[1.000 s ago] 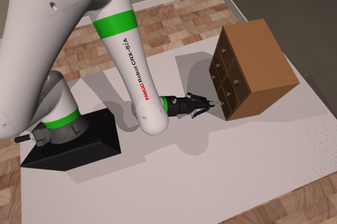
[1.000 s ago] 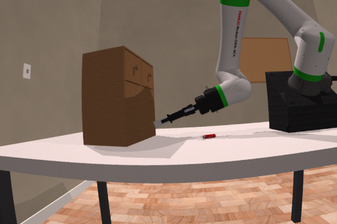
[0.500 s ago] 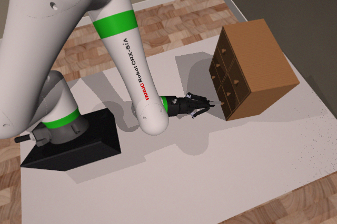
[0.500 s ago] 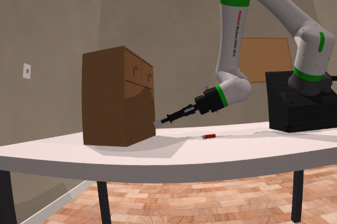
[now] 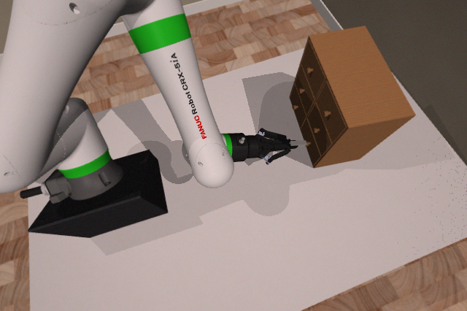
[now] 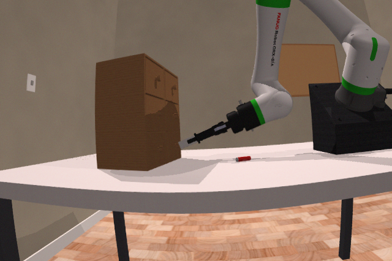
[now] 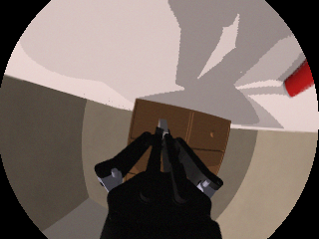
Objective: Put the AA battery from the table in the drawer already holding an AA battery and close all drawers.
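Battery (image 6: 243, 158), red and small, lies on the white desk (image 6: 158, 182) at centre right of the exterior view, apart from the chest (image 6: 126, 115) on its left and below our arm. Our gripper (image 5: 291, 144) is clenched on nothing, fingertips pressed together and aimed at the lowest drawer front (image 5: 314, 146) near the chest's bottom corner. In the top view, all the chest's drawers appear flush with its face.
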